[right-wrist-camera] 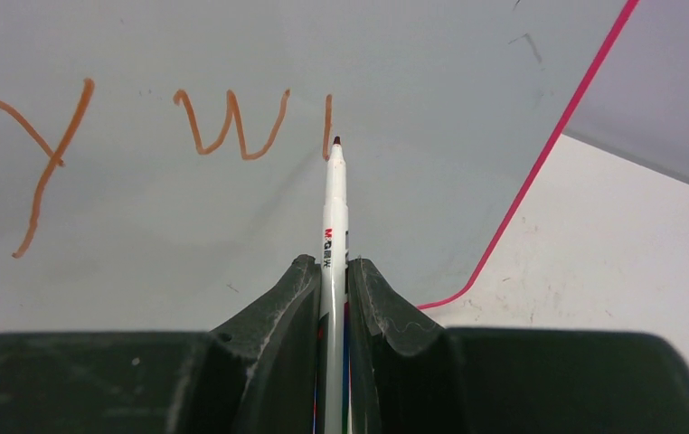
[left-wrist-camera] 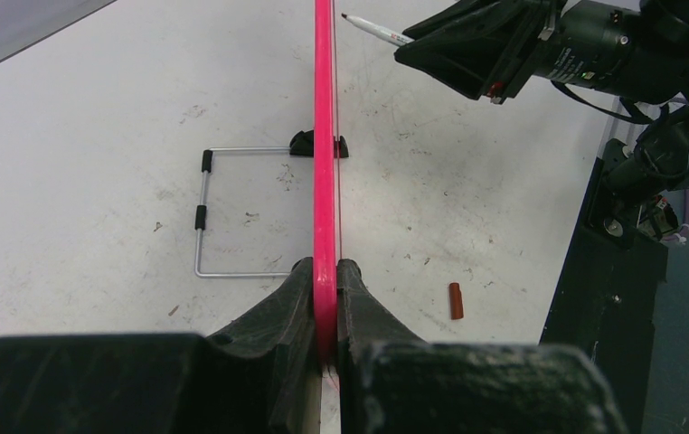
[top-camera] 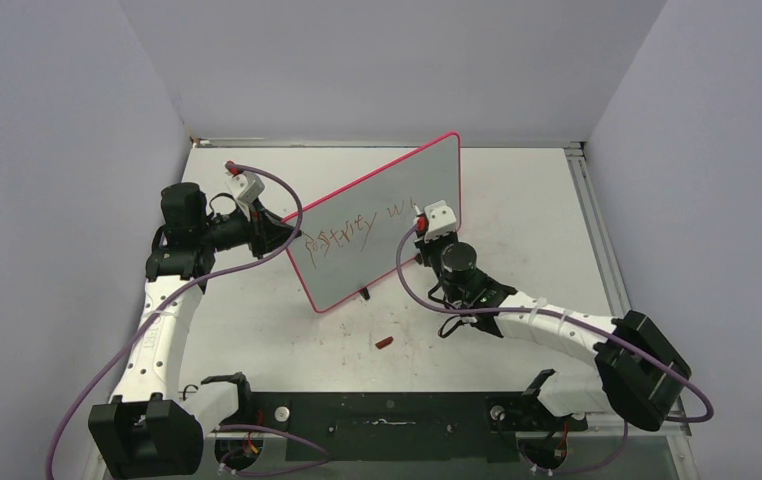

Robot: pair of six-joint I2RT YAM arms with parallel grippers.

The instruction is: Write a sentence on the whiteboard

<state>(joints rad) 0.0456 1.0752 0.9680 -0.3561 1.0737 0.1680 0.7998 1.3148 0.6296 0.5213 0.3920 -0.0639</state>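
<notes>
Two hands meet at one board. At the left, the left hand [left-wrist-camera: 325, 271] is closed on the pink rim of the board [top-camera: 387, 215], one finger pressed to each face, at the board's near-left end. The board stands upright on the white surface [top-camera: 517, 200], about mid-way across it, and runs slantwise from near left to far right. Seen from the left wrist, a thin wire frame [left-wrist-camera: 201, 212] with two black sleeves lies flat on the surface behind the board, joined to a black foot [left-wrist-camera: 303, 143] at the rim.

On the board's near face the sentence [top-camera: 342, 238] is in thin orange-red strokes. From above it reads roughly "posterity w", slanting up to the right. The right wrist view shows it closer: a long-tailed "y", then a "w", then one short upright stroke.

To the right, the right hand [right-wrist-camera: 330, 271] is closed on a white pen [right-wrist-camera: 335, 208], which stands straight out between its fingers. The pen's dark tip sits at the foot of the short upright stroke; whether it touches the board cannot be told. The barrel carries a small red "M&G" mark with tiny characters beside it that are too small to read.

Near the board, on the surface between it and the arm bases, lies a small red tube [top-camera: 384, 343], well apart from both hands.
</notes>
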